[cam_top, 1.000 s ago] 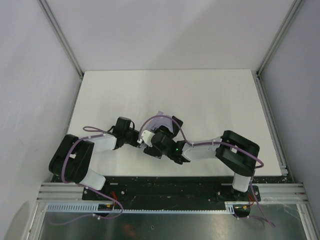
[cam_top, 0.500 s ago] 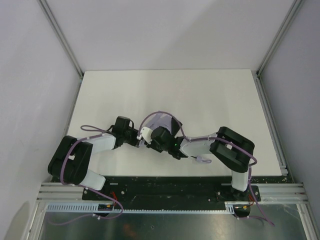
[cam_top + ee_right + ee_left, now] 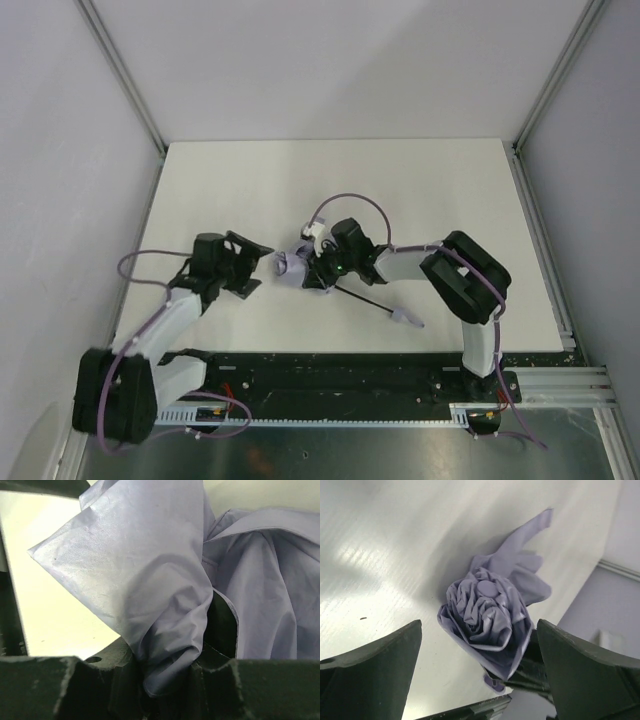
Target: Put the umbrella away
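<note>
The umbrella (image 3: 293, 268) lies mid-table as a bunched lavender-grey canopy. Its thin black shaft (image 3: 360, 300) runs down-right to the small handle (image 3: 403, 319). My right gripper (image 3: 318, 266) is shut on the canopy; in the right wrist view a fold of the fabric (image 3: 150, 580) is pinched between the dark fingers (image 3: 100, 680). My left gripper (image 3: 248, 266) stands open just left of the canopy, apart from it. In the left wrist view the canopy's crumpled top (image 3: 487, 612) faces the wide-spread fingers (image 3: 375, 672), with nothing between them.
The white table (image 3: 450, 200) is bounded by grey walls and aluminium posts (image 3: 120, 70). A black rail (image 3: 330, 370) runs along the near edge at the arm bases. A lavender cable (image 3: 345, 200) loops above the right wrist.
The left gripper has opened, let go and drawn back to the left. The right gripper has shut on the canopy. The shaft and handle now lie exposed to the lower right.
</note>
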{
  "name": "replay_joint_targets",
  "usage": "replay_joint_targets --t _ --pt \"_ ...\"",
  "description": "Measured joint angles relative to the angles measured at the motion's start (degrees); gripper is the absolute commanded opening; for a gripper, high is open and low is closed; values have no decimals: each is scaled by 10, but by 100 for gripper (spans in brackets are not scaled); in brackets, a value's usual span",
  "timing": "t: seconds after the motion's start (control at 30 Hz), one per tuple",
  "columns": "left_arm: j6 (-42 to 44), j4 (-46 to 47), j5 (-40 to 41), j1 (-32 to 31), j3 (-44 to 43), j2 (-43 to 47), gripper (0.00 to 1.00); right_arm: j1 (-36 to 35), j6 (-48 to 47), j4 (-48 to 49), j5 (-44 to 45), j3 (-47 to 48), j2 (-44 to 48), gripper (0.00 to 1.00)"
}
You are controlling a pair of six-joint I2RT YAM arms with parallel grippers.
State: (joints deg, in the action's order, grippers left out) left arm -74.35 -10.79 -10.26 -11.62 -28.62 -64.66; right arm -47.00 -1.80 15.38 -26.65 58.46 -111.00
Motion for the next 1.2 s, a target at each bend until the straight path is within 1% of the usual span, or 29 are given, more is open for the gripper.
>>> replay_joint_targets --t 0.13,0.23,0.3,0.4,0.53,0.77,1.03,1.1,1.2 --pt "30 -6 -5 24 17 90 99 42 54 11 -99 2 -20 0" --pt "38 -4 -22 21 24 115 99 68 97 16 -166 13 -44 0" --pt "34 1 -30 9 35 116 99 79 120 16 -200 25 -61 0" --pt "18 8 -36 -38 45 110 99 90 145 17 -237 40 -81 0" --pt "-11 36 -37 -87 46 73 99 100 176 26 -269 48 -98 0" --pt "-54 112 -35 -115 41 -40 100 111 202 33 -306 49 -110 0" --pt "-54 168 -21 -147 -10 -170 99 121 209 33 -341 49 -116 0" --pt "-54 189 -20 -148 -12 -185 97 122 212 35 -350 49 -117 0" --pt "-52 221 -17 -149 -15 -207 85 124 218 39 -363 49 -117 0"
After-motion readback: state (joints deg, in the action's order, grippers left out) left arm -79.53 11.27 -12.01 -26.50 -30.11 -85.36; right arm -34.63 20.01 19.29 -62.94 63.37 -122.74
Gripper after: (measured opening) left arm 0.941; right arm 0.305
